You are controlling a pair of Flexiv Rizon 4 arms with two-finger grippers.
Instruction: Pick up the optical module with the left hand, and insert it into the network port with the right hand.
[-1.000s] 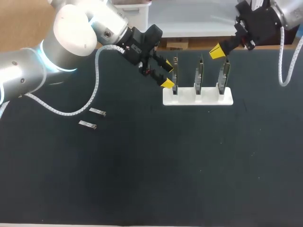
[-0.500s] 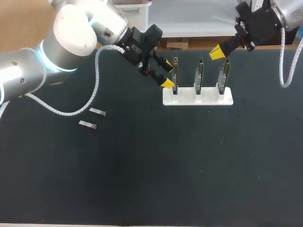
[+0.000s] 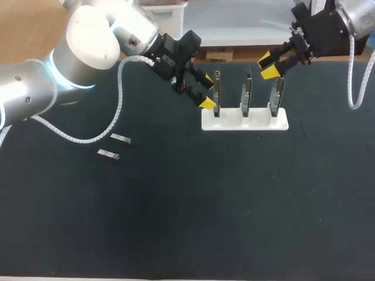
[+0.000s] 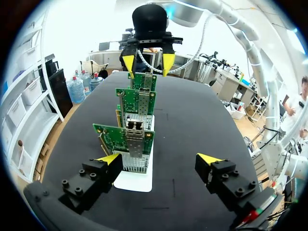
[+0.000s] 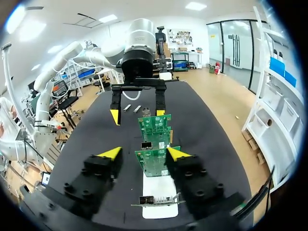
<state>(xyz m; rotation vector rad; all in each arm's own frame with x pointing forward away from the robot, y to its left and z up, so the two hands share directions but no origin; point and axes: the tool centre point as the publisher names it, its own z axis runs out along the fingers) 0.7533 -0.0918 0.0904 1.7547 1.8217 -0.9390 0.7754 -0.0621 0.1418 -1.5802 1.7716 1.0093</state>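
The right tool (image 3: 267,65) has opened since a second ago, so both yellow tips now show, parted and holding nothing, above the right-end network card (image 3: 278,93) in the white stand (image 3: 245,121). The left tool (image 3: 208,91) stays spread wide and empty beside the left-end network card (image 3: 217,88). An optical module (image 3: 120,138) and a second module (image 3: 109,154) lie on the tabletop (image 3: 193,205), well left of the stand.

Silver-white left arm (image 3: 88,47): rounded shells, cyan glowing ring at joint, spiral-wrapped white cable (image 3: 119,88) alongside. Right arm (image 3: 354,14): same silver, plain white cable (image 3: 349,70). Left gripper (image 3: 208,91) and right gripper (image 3: 267,65): black bodies, 2 yellow-tipped fingers each, black socket screws (image 4: 82,172) in finger blocks.
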